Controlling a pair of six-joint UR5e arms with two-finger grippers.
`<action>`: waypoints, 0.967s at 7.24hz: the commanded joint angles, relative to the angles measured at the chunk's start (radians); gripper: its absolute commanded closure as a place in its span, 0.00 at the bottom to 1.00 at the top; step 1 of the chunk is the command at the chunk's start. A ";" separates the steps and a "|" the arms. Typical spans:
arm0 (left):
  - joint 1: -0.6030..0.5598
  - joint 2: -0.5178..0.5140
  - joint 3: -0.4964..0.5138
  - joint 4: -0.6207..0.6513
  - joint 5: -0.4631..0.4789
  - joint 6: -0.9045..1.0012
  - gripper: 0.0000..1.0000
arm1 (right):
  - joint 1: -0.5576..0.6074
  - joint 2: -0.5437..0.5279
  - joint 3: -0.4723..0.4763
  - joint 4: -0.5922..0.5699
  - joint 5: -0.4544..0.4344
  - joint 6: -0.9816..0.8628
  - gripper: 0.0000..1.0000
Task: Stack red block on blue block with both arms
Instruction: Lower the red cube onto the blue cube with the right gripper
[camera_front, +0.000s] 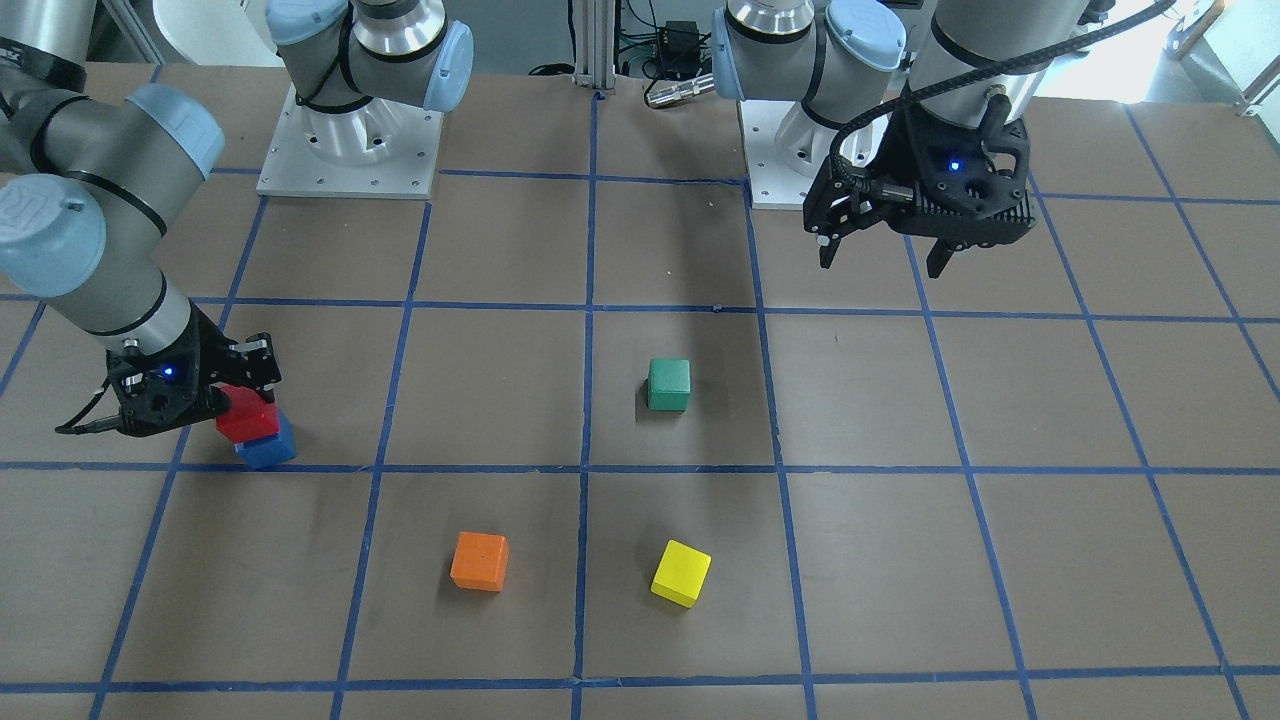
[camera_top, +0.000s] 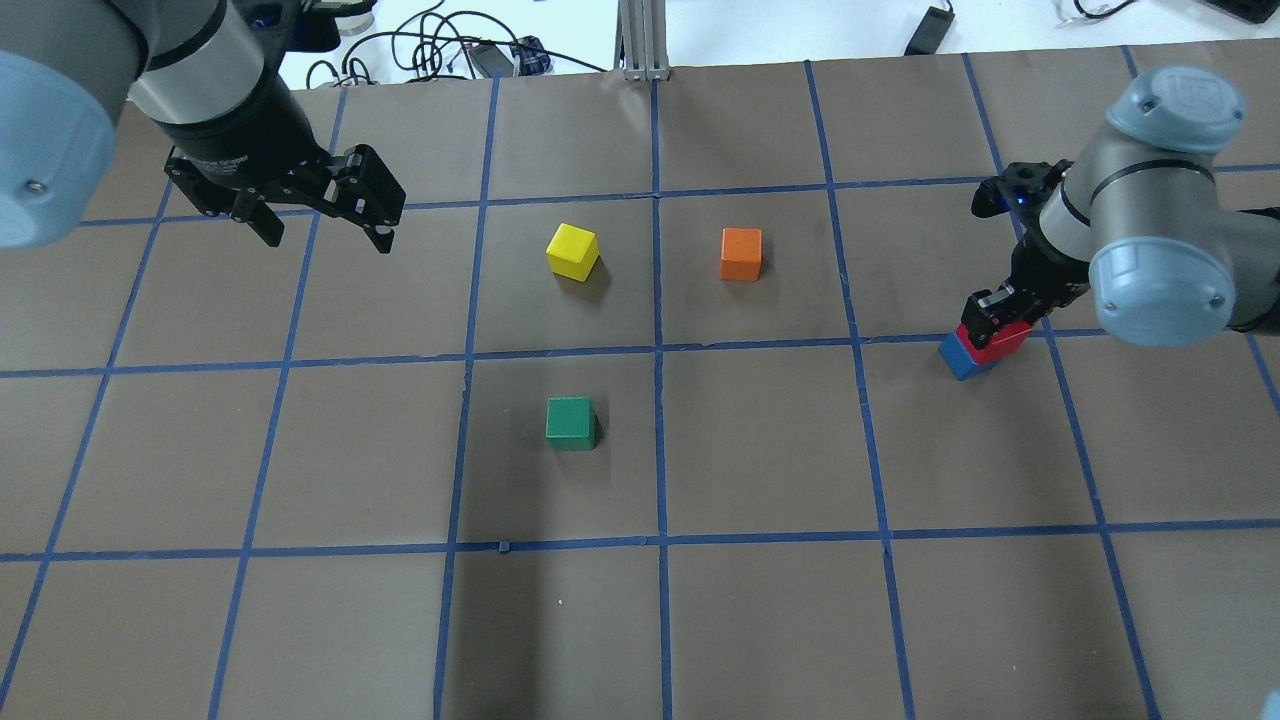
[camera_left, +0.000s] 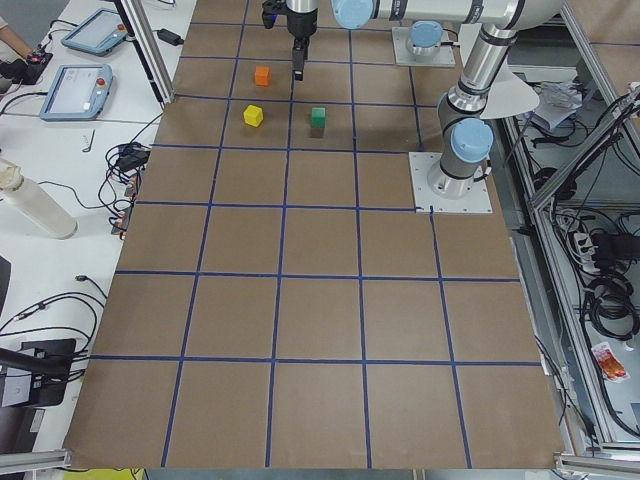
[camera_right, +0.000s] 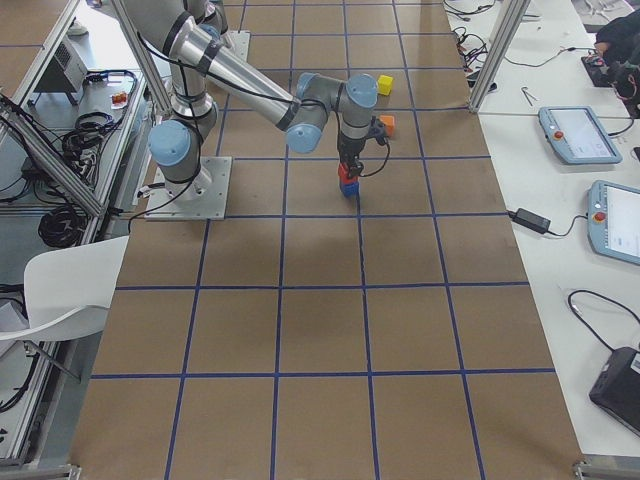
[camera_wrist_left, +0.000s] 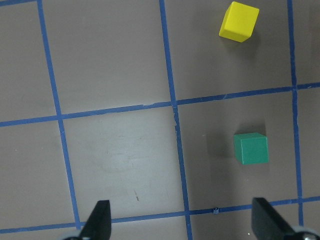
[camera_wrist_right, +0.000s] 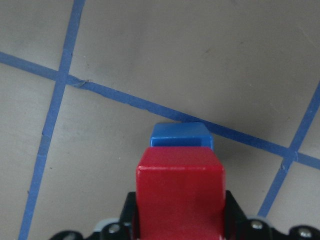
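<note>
The red block (camera_front: 243, 418) sits on top of the blue block (camera_front: 268, 449), slightly offset, on a blue tape line in the table's right half. My right gripper (camera_front: 238, 402) is shut on the red block. In the right wrist view the red block (camera_wrist_right: 180, 192) fills the space between the fingers and the blue block (camera_wrist_right: 180, 135) peeks out beyond it. The overhead view shows the red block (camera_top: 997, 341) over the blue block (camera_top: 958, 357). My left gripper (camera_front: 882, 258) is open and empty, held above the table far from the stack.
A green cube (camera_front: 668, 385) stands mid-table. An orange cube (camera_front: 479, 560) and a yellow cube (camera_front: 681, 573) stand farther from the robot. The green cube (camera_wrist_left: 251, 148) and the yellow cube (camera_wrist_left: 239, 21) show below my left gripper.
</note>
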 joint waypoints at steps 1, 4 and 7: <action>0.000 0.000 0.000 0.000 0.001 0.000 0.00 | -0.004 0.010 0.003 -0.014 -0.003 0.004 1.00; 0.000 0.000 0.002 0.000 0.001 0.000 0.00 | -0.005 0.010 0.002 -0.014 -0.002 0.010 0.21; 0.000 -0.002 0.006 0.002 -0.001 0.002 0.00 | -0.005 0.010 -0.003 -0.013 -0.002 0.019 0.11</action>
